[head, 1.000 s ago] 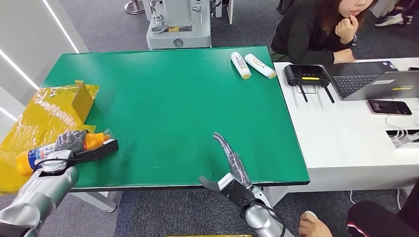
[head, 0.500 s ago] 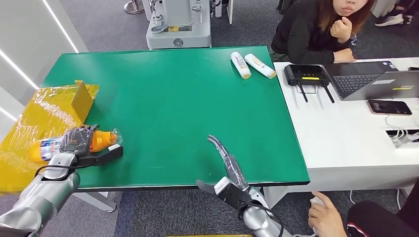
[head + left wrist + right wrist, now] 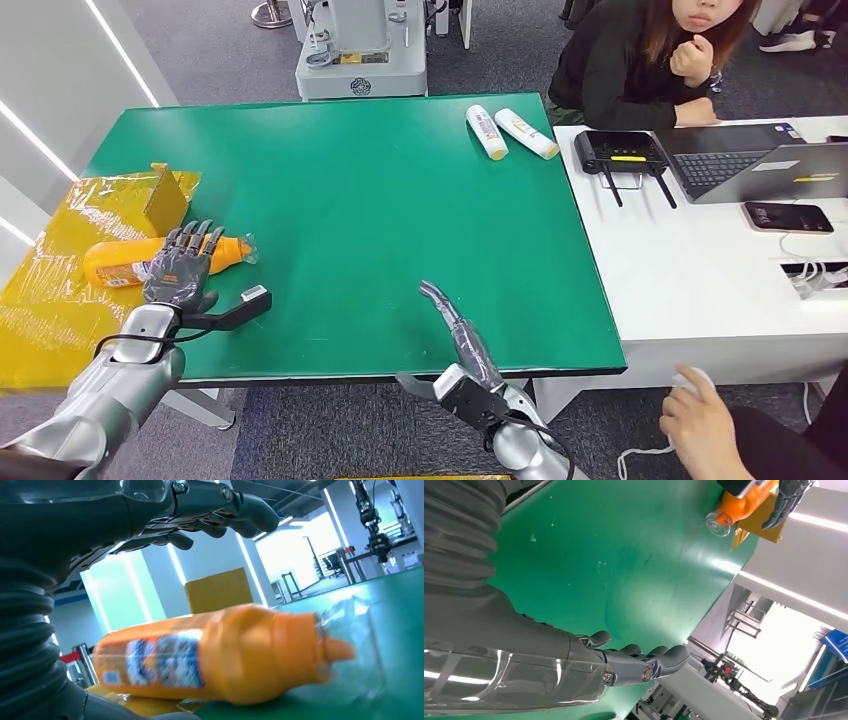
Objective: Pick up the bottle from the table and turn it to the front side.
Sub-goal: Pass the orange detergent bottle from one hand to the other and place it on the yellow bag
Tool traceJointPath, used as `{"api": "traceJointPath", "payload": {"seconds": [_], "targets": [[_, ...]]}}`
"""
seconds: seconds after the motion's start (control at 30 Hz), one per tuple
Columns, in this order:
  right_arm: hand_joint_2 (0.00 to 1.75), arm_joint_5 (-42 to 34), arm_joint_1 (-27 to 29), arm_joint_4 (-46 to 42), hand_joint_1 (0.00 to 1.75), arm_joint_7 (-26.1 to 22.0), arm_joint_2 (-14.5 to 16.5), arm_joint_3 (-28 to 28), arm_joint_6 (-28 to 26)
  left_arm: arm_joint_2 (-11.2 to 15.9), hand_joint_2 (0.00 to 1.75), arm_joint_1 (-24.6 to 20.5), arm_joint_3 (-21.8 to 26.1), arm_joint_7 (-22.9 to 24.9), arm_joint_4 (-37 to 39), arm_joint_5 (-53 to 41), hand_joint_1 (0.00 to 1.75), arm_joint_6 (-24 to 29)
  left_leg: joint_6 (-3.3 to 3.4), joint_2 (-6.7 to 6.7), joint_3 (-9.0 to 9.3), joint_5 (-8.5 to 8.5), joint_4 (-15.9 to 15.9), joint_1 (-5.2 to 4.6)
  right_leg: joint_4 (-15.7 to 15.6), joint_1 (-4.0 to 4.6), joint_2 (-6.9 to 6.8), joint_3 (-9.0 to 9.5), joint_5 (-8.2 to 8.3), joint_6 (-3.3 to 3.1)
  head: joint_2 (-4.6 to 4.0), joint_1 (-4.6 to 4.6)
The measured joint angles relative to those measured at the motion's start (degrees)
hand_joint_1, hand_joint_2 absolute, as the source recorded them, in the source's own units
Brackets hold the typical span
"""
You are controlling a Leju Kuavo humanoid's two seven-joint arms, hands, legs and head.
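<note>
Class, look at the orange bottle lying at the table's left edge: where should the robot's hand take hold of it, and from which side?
Probably around the wide labelled body of the orange bottle, coming from above: it lies on its side, and the left hand hovers open over it.

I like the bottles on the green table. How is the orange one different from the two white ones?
The orange bottle is bigger than the white bottles. It lies alone at the table's left edge, partly on yellow wrapping, beside the left robot hand; the white ones lie as a pair at the far right corner. All three lie on their sides.
</note>
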Motion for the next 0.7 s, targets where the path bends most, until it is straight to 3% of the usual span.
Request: {"api": "traceJointPath", "payload": {"seconds": [0.2, 0.27, 0.4, 0.5, 0.6, 0.7], "targets": [[1.75, -0.01, 0.20, 0.01, 0.00, 0.11, -0.27, 0.00, 0.34, -1.95, 1.75, 0.45, 1.39, -4.32, -1.52, 3.52, 0.00, 1.73, 0.00, 0.00, -0.01, 0.00, 0.01, 0.00, 0.00, 0.00, 0.00, 0.00, 0.00, 0.00, 0.02, 0.00], [1.75, 0.00, 0.21, 0.03, 0.00, 0.09, -0.28, -0.01, 0.39, -3.14, 1.75, 1.25, 3.75, -9.73, -4.33, 6.14, 0.00, 1.79, 0.00, -0.02, -0.01, 0.00, 0.02, -0.01, -0.01, -0.01, -0.02, -0.01, 0.00, 0.00, 0.02, 0.00], [1.75, -0.18, 0.48, -0.07, 0.00, -0.21, -0.32, -0.40, 0.10, -8.60, 1.75, 2.51, 12.90, -26.48, -10.25, 15.78, 0.00, 1.07, 0.01, -0.13, -0.06, -0.01, 0.03, -0.04, -0.04, -0.04, -0.14, 0.01, 0.01, 0.02, 0.01, 0.02], [1.75, -0.26, 1.93, -1.36, 0.00, -0.82, -0.43, -1.63, -0.42, -13.66, 1.75, 5.20, 16.31, -31.34, -16.81, 32.42, 0.00, -8.64, 0.07, -0.12, -0.05, -0.05, 0.04, -0.10, -0.07, -0.12, -0.14, 0.03, 0.03, 0.06, 0.01, 0.03], [1.75, -0.08, 4.27, -4.13, 0.00, -1.29, -0.71, -3.52, -0.86, -17.80, 1.75, 10.90, 14.96, -29.51, -27.88, 49.92, 0.00, -20.00, 0.12, -0.11, -0.09, -0.09, 0.04, -0.11, -0.09, -0.15, -0.13, 0.02, 0.01, 0.08, 0.01, 0.04], [1.75, -0.02, 5.74, -6.38, 0.00, -1.48, -0.95, -4.92, -0.84, -19.84, 1.75, 15.12, 12.44, -27.98, -36.32, 55.55, 0.00, -23.00, 0.19, -0.05, -0.10, -0.16, 0.03, -0.11, -0.11, -0.15, -0.07, 0.01, 0.00, 0.09, 0.01, 0.03]]}}
